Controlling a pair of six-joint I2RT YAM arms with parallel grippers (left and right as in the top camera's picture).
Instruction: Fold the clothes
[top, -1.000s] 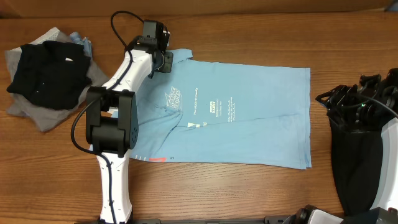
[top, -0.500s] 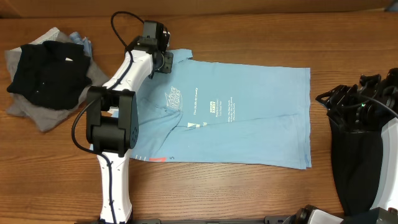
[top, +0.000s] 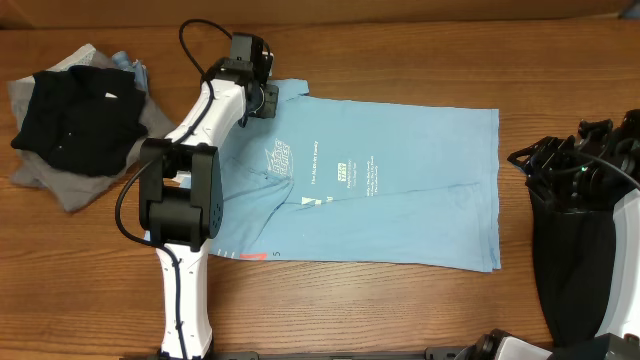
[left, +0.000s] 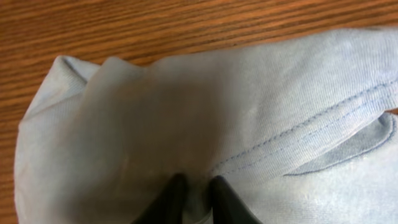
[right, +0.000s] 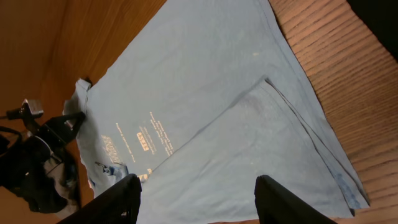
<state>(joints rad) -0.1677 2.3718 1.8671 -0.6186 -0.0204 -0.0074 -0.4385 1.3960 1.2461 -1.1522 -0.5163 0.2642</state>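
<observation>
The light blue T-shirt (top: 400, 190) lies spread flat on the wooden table, its small white print facing up. My left gripper (top: 268, 98) is at the shirt's far left corner, by the collar. In the left wrist view its fingers (left: 194, 186) are pinched together on a fold of the blue cloth (left: 249, 93). My right gripper (right: 198, 186) is open, with nothing between its fingers. It hovers over the shirt's right end (right: 205, 81), and its arm (top: 575, 180) stands off the right hem. Black and grey clothes (top: 75, 120) are heaped at the far left.
A strip of bare wooden table (top: 360, 310) runs along the near edge, in front of the shirt. The left arm's base and links (top: 180, 200) cover the shirt's left side. The right arm's black body (top: 575, 270) fills the right edge.
</observation>
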